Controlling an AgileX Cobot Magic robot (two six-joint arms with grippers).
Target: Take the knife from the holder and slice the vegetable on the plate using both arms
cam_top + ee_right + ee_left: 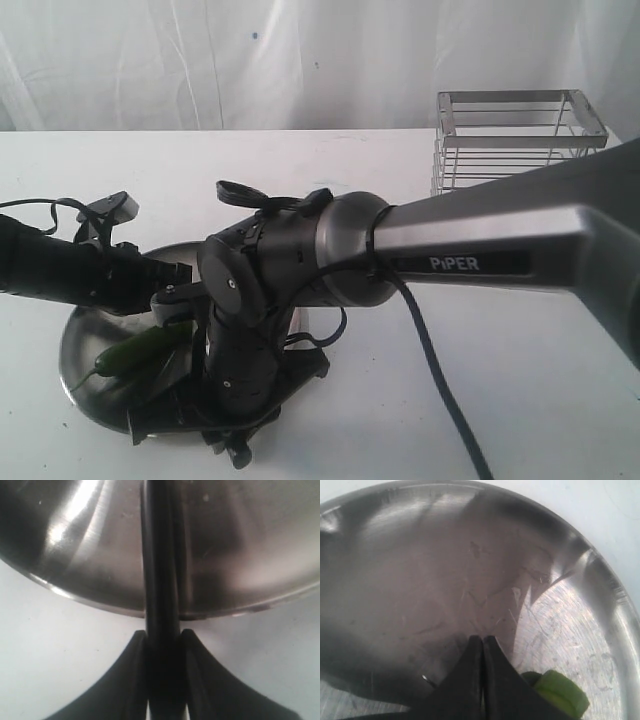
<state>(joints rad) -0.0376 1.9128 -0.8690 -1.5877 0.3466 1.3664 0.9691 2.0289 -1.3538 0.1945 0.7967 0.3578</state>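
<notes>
The green vegetable (140,347) lies on the left part of the steel plate (78,345). My left gripper (176,300) comes in from the left and hovers low just over it. In the left wrist view this gripper (482,641) is shut with nothing between its fingers, and a green end of the vegetable (561,692) shows beside them. My right gripper (162,632) is shut on the black handle of the knife (159,555), whose dark blade reaches over the plate's rim (90,602). The right arm (300,260) hides the knife in the exterior view. The wire holder (515,140) stands at the back right.
The right arm crosses the middle of the white table (540,390) and bends down at the plate's near edge. A black cable (440,380) hangs from it. A white curtain closes the back.
</notes>
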